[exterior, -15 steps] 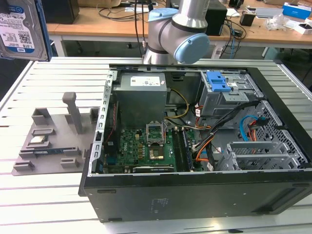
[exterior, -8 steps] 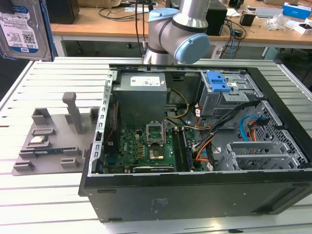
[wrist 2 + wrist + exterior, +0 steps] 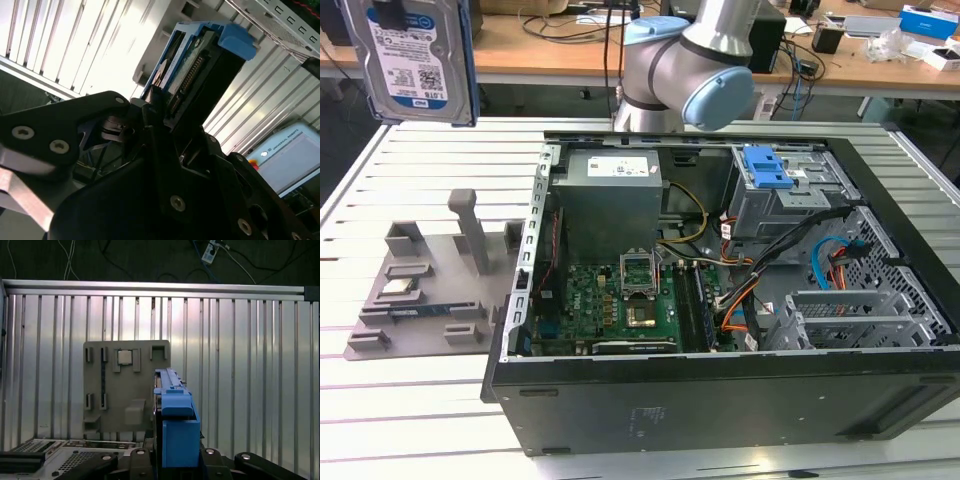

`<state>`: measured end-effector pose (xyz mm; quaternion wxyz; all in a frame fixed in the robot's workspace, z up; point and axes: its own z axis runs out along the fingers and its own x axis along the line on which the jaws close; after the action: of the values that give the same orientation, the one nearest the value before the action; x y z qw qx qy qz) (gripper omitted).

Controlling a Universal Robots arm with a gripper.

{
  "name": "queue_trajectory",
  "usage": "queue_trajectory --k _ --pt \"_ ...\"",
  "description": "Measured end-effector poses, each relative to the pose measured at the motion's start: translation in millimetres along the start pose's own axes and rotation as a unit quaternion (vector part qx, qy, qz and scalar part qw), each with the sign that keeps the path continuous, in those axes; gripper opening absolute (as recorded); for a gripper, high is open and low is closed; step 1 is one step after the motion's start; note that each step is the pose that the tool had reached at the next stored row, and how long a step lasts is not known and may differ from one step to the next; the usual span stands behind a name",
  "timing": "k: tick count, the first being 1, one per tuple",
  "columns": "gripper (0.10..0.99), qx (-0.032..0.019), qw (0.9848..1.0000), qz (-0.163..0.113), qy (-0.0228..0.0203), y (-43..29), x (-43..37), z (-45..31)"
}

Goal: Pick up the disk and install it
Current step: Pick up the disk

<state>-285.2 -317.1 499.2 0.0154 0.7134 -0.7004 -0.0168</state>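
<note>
The disk (image 3: pixel 410 60), a silver-grey hard drive with a white-and-blue label in a bright blue bracket, hangs high above the slatted table at the exterior view's far left. My gripper (image 3: pixel 167 112) is shut on it, the black fingers clamped on its two flat faces. In the first wrist view the disk (image 3: pixel 176 425) is seen edge-on, standing between the gripper (image 3: pixel 177 460) arms above the grey fixture (image 3: pixel 107 405). The open computer case (image 3: pixel 720 400) lies to the exterior view's right of the disk.
The grey fixture (image 3: pixel 420 290) holds a small chip (image 3: pixel 400 290) and a memory stick (image 3: pixel 420 311), and has an upright post (image 3: pixel 470 230). Inside the case sits a grey drive cage (image 3: pixel 790 200) with a blue latch (image 3: pixel 767 168). The arm's base (image 3: pixel 685 70) stands behind the case.
</note>
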Motion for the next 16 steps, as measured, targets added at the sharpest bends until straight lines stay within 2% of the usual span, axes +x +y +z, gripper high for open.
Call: queue_trajectory --k 1,2,3,7,10,14,16 --pt "0.365 0.0001 1.0 0.0 -0.0001 -4.1 0.1 -0.1" --pt "0.365 0.0 1.0 0.0 0.0 -12.0 0.2 -0.5" --pt "0.365 0.0 1.0 0.0 0.0 -16.6 0.3 -0.8" --pt "0.365 0.0 1.0 0.0 0.0 -30.2 0.6 -1.3" --pt "0.365 0.0 1.0 0.0 0.0 -47.0 0.9 -2.2" --pt "0.365 0.0 1.0 0.0 0.0 -59.6 1.1 -2.7" --pt "0.365 0.0 1.0 0.0 0.0 -68.6 1.3 -3.1"
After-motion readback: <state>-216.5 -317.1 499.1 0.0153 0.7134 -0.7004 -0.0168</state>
